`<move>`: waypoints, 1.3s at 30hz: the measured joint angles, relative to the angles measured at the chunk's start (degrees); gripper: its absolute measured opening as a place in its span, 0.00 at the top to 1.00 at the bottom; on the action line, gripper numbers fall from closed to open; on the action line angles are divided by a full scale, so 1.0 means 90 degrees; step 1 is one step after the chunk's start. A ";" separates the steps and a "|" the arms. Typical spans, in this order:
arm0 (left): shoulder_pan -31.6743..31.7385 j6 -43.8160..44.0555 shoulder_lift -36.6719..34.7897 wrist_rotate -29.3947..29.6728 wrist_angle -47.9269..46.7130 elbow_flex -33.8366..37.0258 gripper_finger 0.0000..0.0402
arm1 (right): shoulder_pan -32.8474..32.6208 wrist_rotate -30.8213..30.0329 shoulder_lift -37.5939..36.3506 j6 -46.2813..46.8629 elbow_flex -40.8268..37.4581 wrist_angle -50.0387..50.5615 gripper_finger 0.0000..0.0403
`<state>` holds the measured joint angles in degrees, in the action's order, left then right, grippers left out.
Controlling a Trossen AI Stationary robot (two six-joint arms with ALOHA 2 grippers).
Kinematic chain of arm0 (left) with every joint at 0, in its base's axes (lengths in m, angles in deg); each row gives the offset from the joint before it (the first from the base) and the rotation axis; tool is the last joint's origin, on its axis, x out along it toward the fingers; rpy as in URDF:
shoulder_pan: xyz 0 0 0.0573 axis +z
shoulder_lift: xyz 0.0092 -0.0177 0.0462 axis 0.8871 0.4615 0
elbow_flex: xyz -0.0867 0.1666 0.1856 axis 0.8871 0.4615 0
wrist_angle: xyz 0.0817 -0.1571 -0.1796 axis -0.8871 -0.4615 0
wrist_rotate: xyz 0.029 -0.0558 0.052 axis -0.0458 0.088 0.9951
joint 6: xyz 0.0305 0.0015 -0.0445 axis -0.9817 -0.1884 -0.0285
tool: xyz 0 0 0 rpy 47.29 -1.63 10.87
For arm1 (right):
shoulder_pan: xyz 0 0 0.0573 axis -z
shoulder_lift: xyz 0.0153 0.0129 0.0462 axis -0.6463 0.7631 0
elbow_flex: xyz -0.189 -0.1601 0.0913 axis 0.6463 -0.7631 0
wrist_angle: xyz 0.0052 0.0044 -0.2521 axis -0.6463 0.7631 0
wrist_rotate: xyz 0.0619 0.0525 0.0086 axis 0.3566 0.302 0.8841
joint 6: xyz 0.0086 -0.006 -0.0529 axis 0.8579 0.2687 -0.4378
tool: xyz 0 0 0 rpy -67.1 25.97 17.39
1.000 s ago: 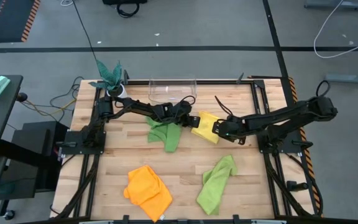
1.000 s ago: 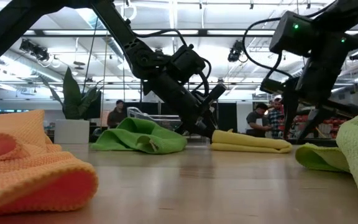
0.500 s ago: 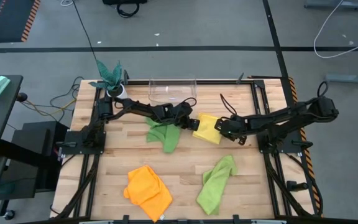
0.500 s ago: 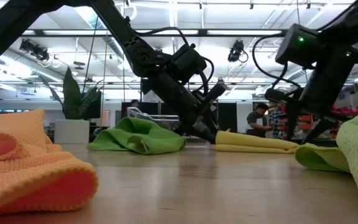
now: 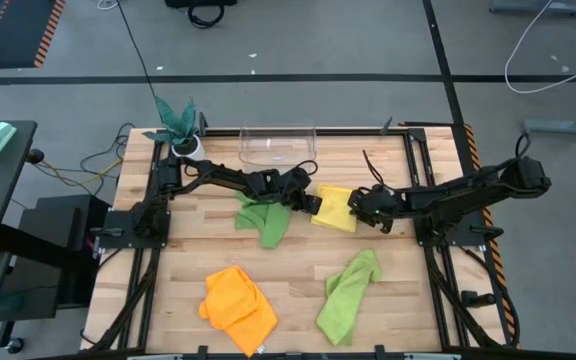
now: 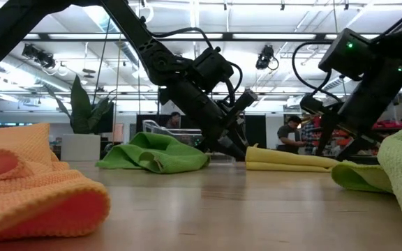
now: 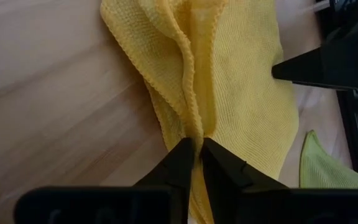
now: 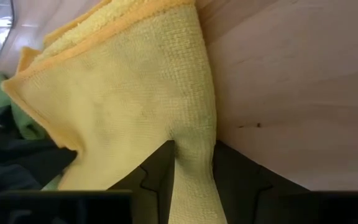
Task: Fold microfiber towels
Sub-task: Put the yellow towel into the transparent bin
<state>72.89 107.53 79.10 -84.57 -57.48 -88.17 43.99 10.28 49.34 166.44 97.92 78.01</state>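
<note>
Both my grippers pinch the yellow towel (image 5: 333,207)

My left gripper (image 7: 194,155) clamps its edge fold; my right gripper (image 8: 191,163) grips the opposite corner. It lies mid-table beside a green towel (image 5: 265,215); the orange towel (image 5: 238,304) and another green towel (image 5: 348,292) lie near the front edge

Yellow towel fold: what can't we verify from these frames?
- Yellow towel, underside and layer count: the high view shows only its top; the low view is edge-on.
- Left hand grip depth: in its wrist view the fingers pinch a ridge, but the fold hides how many layers.
- Right hand: the cloth between its fingers covers the fingertips.
</note>
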 joint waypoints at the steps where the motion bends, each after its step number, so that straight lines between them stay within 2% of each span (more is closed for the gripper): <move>1: 0.0000 -0.0001 0.0000 0.0000 0.0002 0.0000 0.87 | 0.0000 0.0006 0.0000 -0.0002 -0.0008 -0.0020 0.71; 29: 0.0000 -0.0001 0.0005 -0.0066 0.0012 0.0002 0.66 | 0.0357 0.0330 0.0054 -0.1224 -0.0053 -0.0816 0.71; 39: 0.0000 0.0002 0.0007 -0.0066 0.0012 0.0002 0.64 | 0.0355 0.0423 0.0646 -0.1442 0.0236 -0.1127 0.71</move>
<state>72.89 107.55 79.16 -85.16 -57.37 -88.15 47.18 14.08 55.16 153.46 100.05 67.88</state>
